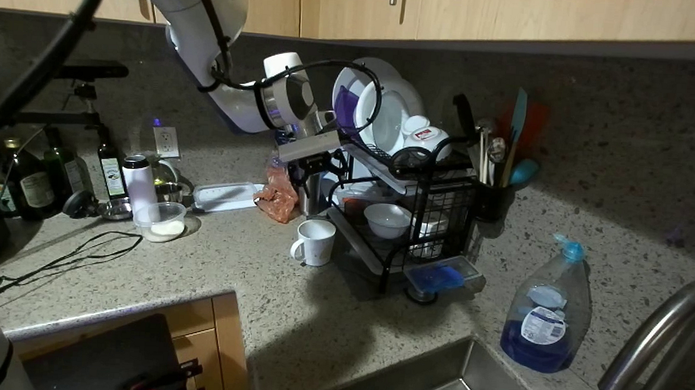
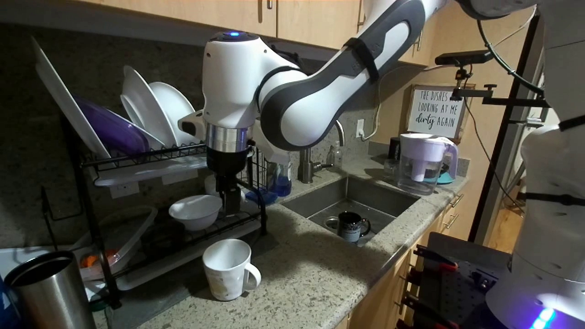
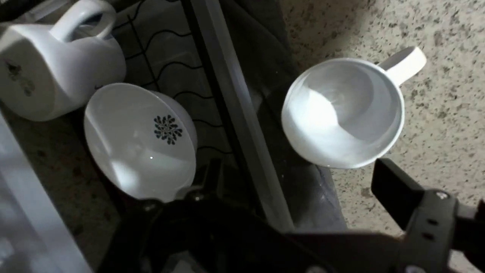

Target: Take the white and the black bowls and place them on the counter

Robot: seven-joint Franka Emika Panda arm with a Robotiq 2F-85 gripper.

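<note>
Downward points the wrist (image 2: 231, 87) — fingers (image 3: 396, 193) apart, seemingly near the bowl (image 3: 140, 146).

- A framed sign (image 2: 434, 112) is standing beyond the sink (image 2: 377, 196), showing "THE DISHES", "LOOKING AT ME", "dirty AGAIN"; the top line's end is blurring.
- A blue-liquid bottle (image 1: 546, 312) is standing just beside the sink, its round label (image 1: 544, 326) carrying print too small for reading.
- Dark bottles (image 1: 30, 178) are standing well apart from the sink, wearing illegible paper labels (image 1: 38, 191).
</note>
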